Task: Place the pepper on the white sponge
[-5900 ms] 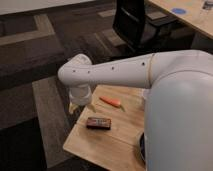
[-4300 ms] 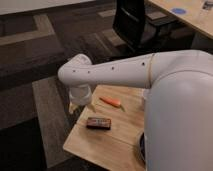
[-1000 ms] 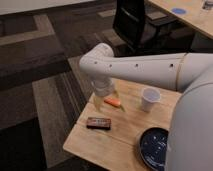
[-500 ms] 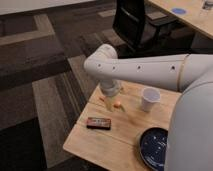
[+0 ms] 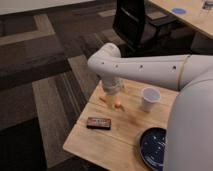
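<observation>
Pepper (image 5: 118, 105) and tool (image 5: 112, 92) are still apart near the far left part of the counter (image 5: 100, 142), under the largest thing in view: one smooth, white, rounded robot arm (image 5: 150, 70) that reaches in from the right, with a row of small dark dots along its shell. The floor (image 5: 40, 75) is carpet in dark and grey-brown bands. One pale wooden counter, a flat rectangle with visible grain, carries everything else. Beyond it stands one black office chair (image 5: 132, 22), pushed up to a light wooden desk (image 5: 195, 20). On the counter's near right corner lies one round dark blue plate (image 5: 154, 147), partly cut off by the robot's body. One white translucent cup (image 5: 149, 99) stands upright right of the tool, apart from it. One dark, flat rectangular box (image 5: 98, 123) with red markings lies toward the left edge, nearer the camera than the tool. The tool hangs well above the wood and the pepper; whether it is open or closed I cannot tell. The pepper is small, slim and orange-red, lying on the wood, with orange showing on either side of the tool.
</observation>
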`<state>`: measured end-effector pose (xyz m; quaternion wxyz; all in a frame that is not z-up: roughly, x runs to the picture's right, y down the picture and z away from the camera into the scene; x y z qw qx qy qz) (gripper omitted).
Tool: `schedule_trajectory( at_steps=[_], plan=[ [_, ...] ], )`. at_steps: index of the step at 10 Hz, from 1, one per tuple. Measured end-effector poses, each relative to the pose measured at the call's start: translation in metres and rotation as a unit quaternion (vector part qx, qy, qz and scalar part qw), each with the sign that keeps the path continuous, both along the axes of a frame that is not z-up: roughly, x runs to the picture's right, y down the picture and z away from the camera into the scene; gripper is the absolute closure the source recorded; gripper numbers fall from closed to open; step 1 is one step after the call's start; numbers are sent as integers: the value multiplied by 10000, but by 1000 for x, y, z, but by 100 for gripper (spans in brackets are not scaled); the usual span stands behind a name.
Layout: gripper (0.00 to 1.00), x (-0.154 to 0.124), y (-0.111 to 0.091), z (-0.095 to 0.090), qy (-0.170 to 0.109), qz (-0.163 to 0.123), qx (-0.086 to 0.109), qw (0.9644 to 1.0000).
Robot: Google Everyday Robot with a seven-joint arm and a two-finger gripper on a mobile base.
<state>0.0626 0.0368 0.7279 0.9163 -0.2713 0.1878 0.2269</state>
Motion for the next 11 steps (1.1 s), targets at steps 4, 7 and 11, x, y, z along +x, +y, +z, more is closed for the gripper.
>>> schedule_trajectory(
  at_steps=[4, 7, 11],
  plan=[
    [35, -20, 8, 30, -463, -259, -163, 9985],
    [35, -18, 3, 47, -650, -317, -193, 9972],
    [35, -1, -6, 70, -802, -393, -180, 9958]
  ],
)
